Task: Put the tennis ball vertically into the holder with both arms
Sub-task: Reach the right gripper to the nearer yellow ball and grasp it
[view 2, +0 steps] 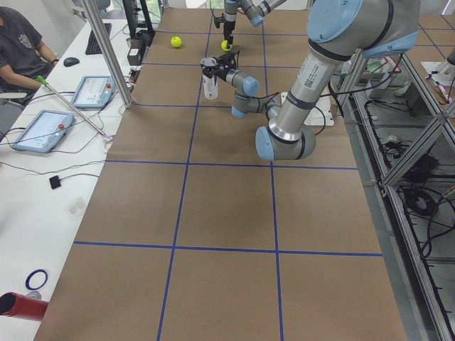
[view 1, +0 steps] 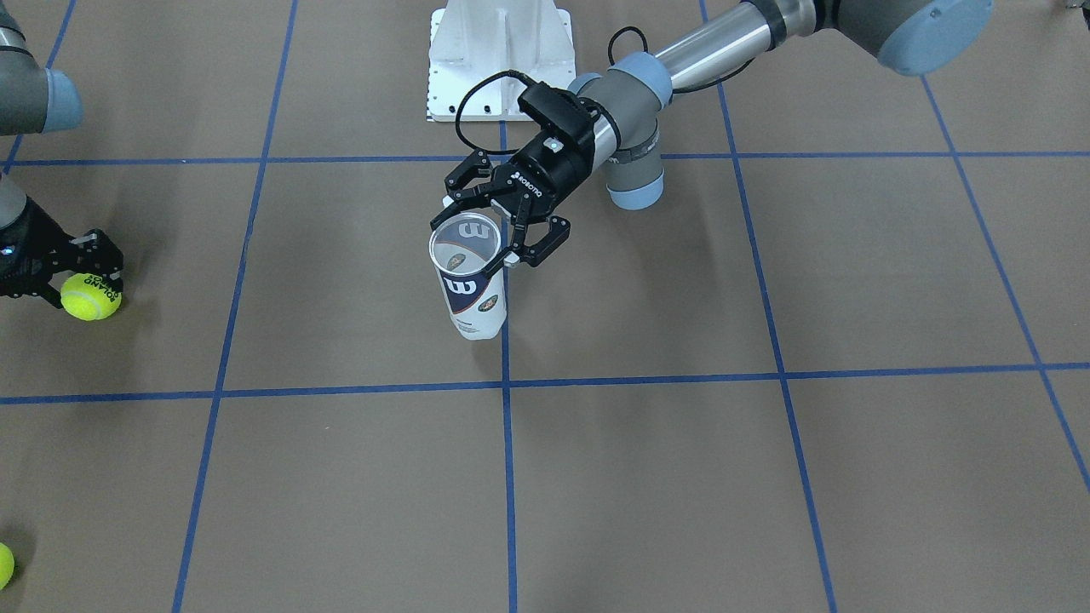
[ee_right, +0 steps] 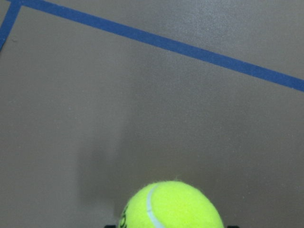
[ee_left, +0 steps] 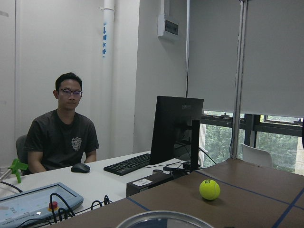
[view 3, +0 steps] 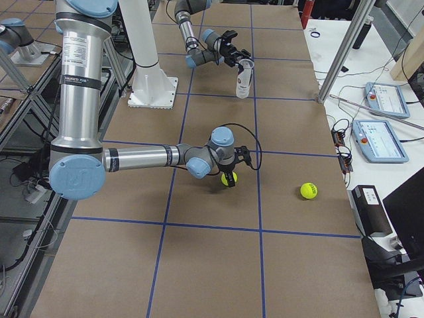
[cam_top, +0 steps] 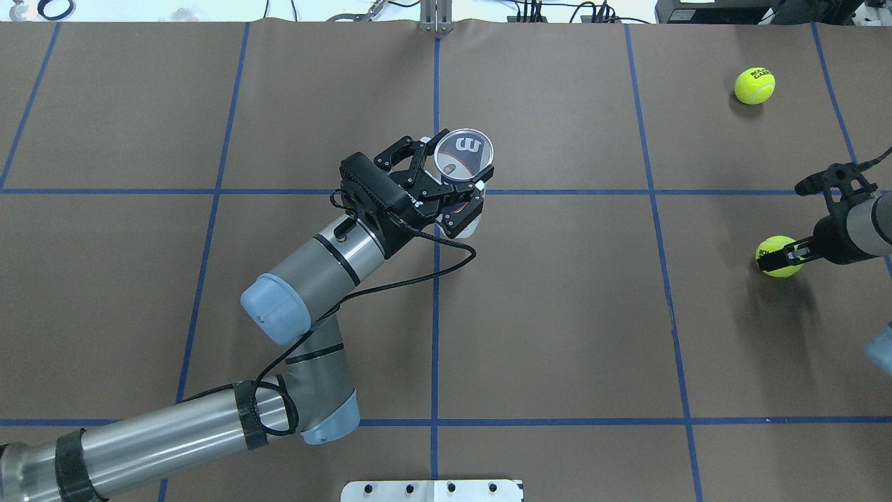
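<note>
Clear plastic shows between the fingers of my left pincer: it is closed on the holder just under its metal rim, one finger on either side. The holder is held upright, open end up, near the middle of the tabletop, a little toward the far edge, where two blue tape lines cross. Its base is clear of the surface. My right pincer is closing on a yellow tennis ball close to the right-hand edge, well apart from the holder. Whether that ball is off the tabletop I cannot tell. A second ball lies loose near the far right corner.
</note>
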### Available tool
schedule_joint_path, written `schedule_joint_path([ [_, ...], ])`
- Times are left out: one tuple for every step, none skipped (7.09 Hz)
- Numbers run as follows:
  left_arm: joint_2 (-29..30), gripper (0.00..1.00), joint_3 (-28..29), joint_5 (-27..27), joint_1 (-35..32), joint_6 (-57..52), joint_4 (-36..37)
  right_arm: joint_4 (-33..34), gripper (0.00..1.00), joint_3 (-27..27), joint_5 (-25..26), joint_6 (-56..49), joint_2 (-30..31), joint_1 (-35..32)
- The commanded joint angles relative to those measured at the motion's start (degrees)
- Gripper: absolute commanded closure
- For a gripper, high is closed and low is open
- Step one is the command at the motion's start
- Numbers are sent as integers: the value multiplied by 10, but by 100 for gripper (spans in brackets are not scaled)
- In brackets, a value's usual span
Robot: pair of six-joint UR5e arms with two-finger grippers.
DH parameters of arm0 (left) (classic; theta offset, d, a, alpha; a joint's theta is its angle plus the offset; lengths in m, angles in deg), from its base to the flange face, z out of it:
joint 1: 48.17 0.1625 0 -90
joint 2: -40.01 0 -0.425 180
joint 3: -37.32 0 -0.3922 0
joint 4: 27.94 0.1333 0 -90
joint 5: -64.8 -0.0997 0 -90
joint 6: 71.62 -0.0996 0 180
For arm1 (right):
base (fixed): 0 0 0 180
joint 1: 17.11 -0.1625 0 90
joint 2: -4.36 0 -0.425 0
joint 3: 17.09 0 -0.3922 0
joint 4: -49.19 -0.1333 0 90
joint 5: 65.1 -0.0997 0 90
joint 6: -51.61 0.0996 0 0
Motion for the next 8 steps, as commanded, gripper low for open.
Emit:
schedule_joint_path([
  [-16, 20, 1, 0, 2, 2, -13, -1, 95, 1, -3, 2, 0, 1],
  [-18, 20, 2, -1, 7, 1, -32, 0, 100, -8, -6, 3, -1, 1],
  [-18, 20, 3, -2, 9, 1, -33, 5, 100, -32, -4, 6, -3, 1],
  [-21, 21, 4, -10, 12, 1, -34, 8, 100, -41, -13, 30, -25, 1],
  [-21, 21, 12, -19, 17, 0, -45, 26, 100, -49, -53, 78, -66, -2],
  [-21, 21, 16, -20, 17, 0, -51, 123, 100, -96, -73, 110, -112, -12],
  [-21, 22, 16, -20, 19, -1, -51, 252, 100, -151, -73, 110, -160, -12],
  [-21, 22, 16, -20, 20, -1, -51, 352, 100, -176, -73, 111, -222, -13],
])
